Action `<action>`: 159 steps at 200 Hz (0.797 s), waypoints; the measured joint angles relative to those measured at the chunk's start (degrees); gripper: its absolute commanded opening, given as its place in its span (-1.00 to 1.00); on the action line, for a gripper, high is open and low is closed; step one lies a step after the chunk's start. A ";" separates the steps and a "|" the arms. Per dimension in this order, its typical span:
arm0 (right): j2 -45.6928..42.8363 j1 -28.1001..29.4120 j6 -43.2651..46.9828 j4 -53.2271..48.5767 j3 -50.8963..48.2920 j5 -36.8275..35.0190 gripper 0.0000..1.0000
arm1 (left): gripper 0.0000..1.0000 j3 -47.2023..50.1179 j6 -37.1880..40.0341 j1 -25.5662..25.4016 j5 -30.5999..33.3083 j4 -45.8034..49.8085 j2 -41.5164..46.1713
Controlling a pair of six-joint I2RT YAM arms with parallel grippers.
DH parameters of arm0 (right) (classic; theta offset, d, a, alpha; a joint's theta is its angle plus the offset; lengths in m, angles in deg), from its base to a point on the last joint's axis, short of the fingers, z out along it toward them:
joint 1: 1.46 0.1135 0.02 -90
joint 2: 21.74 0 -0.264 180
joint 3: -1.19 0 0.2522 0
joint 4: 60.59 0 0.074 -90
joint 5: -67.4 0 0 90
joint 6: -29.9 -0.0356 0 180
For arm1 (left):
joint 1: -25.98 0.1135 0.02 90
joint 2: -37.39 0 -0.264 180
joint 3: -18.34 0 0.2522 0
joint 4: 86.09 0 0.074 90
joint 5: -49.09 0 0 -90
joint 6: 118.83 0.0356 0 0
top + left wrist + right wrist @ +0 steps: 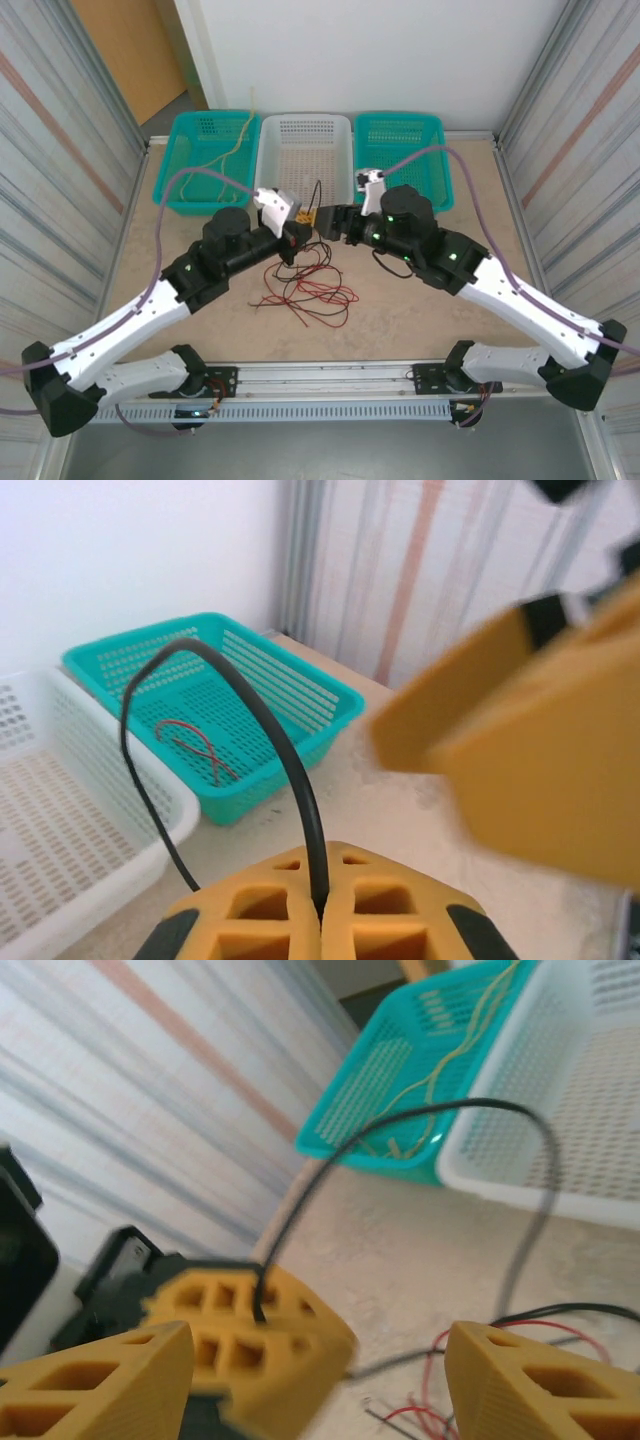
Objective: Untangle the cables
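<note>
Left gripper [307,220] is pressed together, pinching the black cable [255,705] between its orange fingertips. From the pinch the cable rises, arches over and drops back down. From above its short visible run points away from the arms toward the white basket [305,128]. Right gripper [318,1348] has its fingers spread with nothing in them, and the left fingertips sit in the gap between. Both grippers meet above mid-table. The tangle of red and black cables [305,285] lies flat on the table [420,320] just nearer than the grippers, between the two arms. The mass is a bit wider left-right than it is deep, with loose ends sticking out to the left. A yellowish cable [228,150] lies in the left teal basket [180,185], running mostly near-far, with one end sticking up over the far rim. A red cable [195,742] lies in the right teal basket [300,735]. The three baskets line the far edge, touching side by side. There is bare table left and right of the tangle, with side walls well apart from it. The right gripper's finger is blurred in the left wrist view. The falling side of the black cable is blurred in the right wrist view, so I can't tell where it joins the tangle, and the crossings are too fine to sort.
</note>
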 measured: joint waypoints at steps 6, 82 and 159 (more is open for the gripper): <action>-1.53 -0.76 0.04 -0.92 -0.61 -0.92 0.41 | -1.00 -1.84 -0.33 1.16 -0.13 0.68 -1.38; -23.21 -5.31 -2.86 -14.71 -16.79 -8.37 0.41 | -1.00 -26.51 -5.81 15.56 -3.85 3.56 -22.01; -28.48 -5.31 -4.28 -24.52 -19.28 -7.96 0.37 | 0.68 -38.42 -7.34 19.19 -2.99 8.00 -39.93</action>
